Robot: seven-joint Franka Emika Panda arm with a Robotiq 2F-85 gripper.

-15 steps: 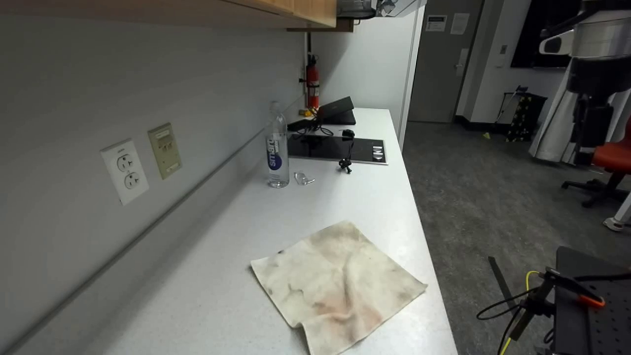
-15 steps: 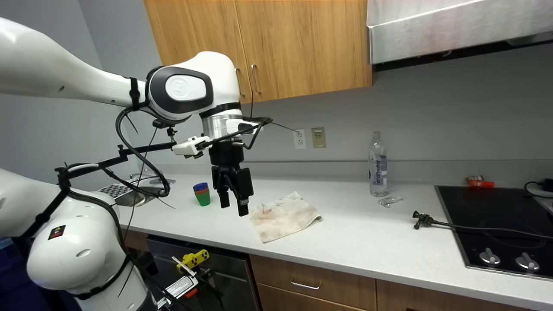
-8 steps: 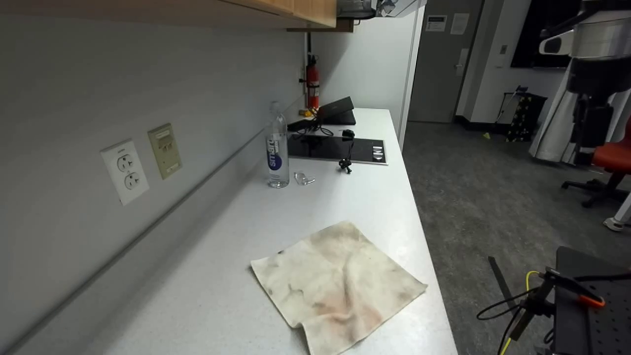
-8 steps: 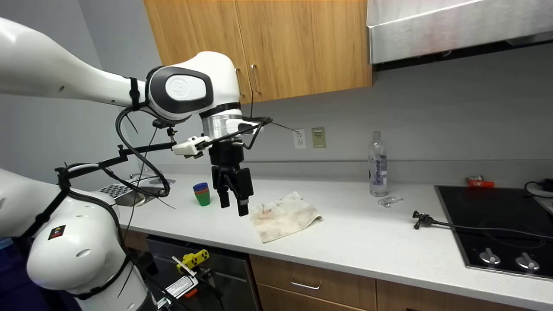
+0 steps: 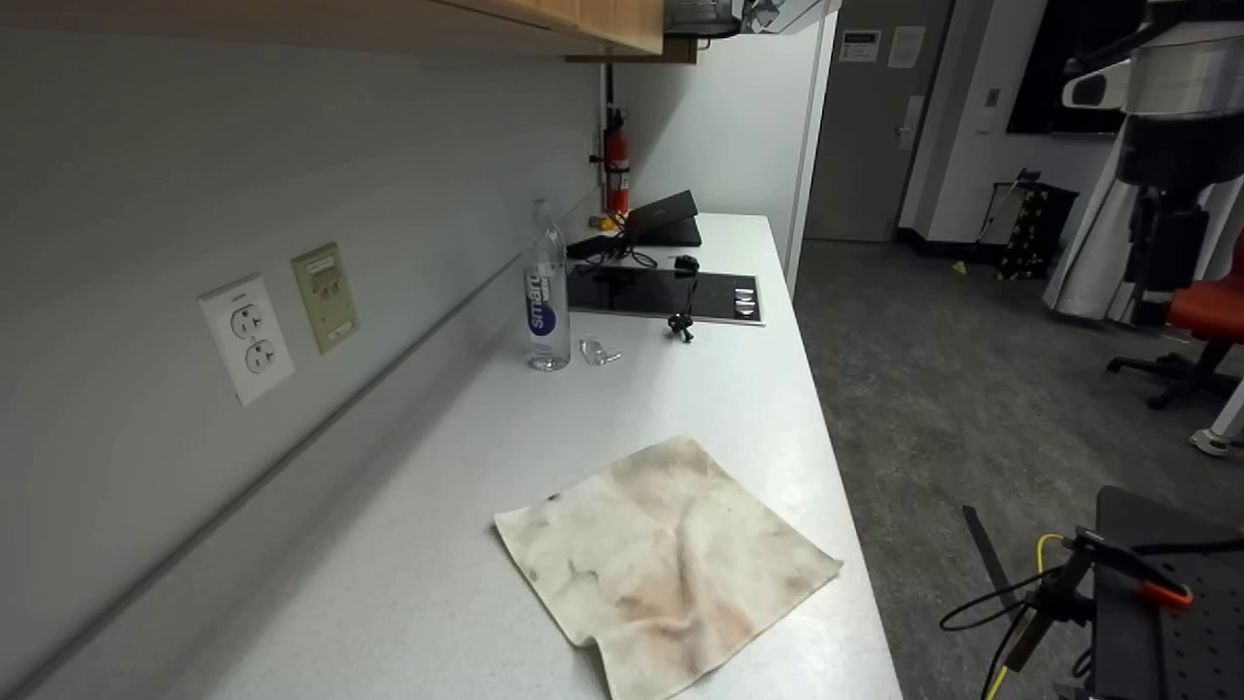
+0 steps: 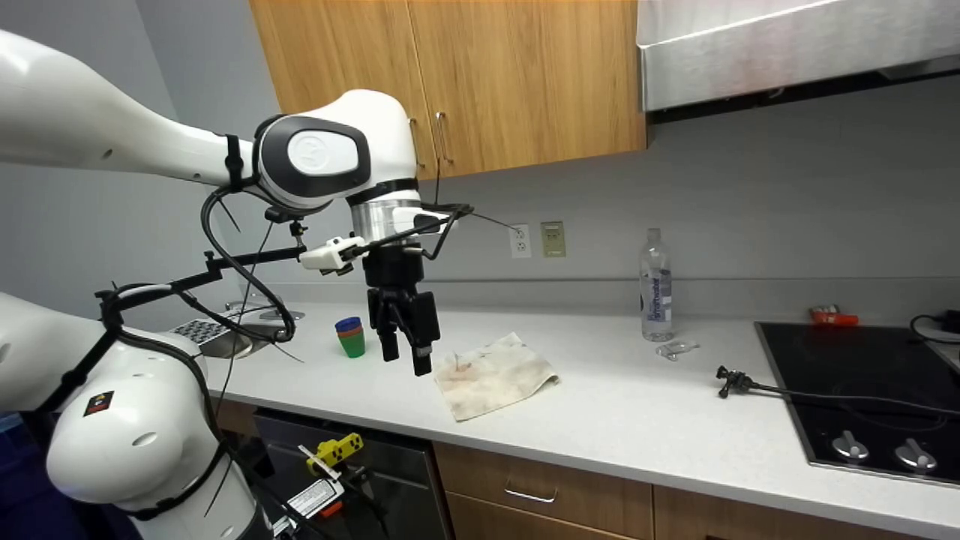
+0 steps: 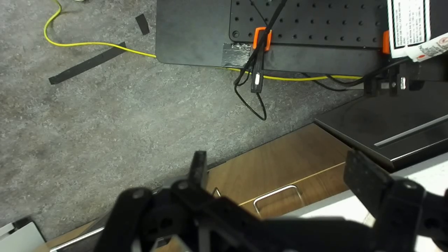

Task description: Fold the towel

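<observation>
The towel (image 5: 661,554) is cream with brown stains. It lies spread out on the white counter, with a crease and a small raised kink along one edge; it also shows in an exterior view (image 6: 495,375). My gripper (image 6: 406,363) is black, points down and hangs in front of the counter, apart from the towel. Its fingers are wide apart with nothing between them in the wrist view (image 7: 276,159). There, only a small pale bit that looks like the towel (image 7: 369,220) shows beside one finger.
A water bottle (image 6: 656,292) stands near the wall, with a clear plastic piece (image 6: 676,349) beside it. A black cable mount (image 6: 735,381) lies by the cooktop (image 6: 862,397). Stacked cups (image 6: 351,339) stand near the sink (image 6: 232,341). Wooden cabinets (image 6: 525,82) hang above the counter (image 6: 600,420).
</observation>
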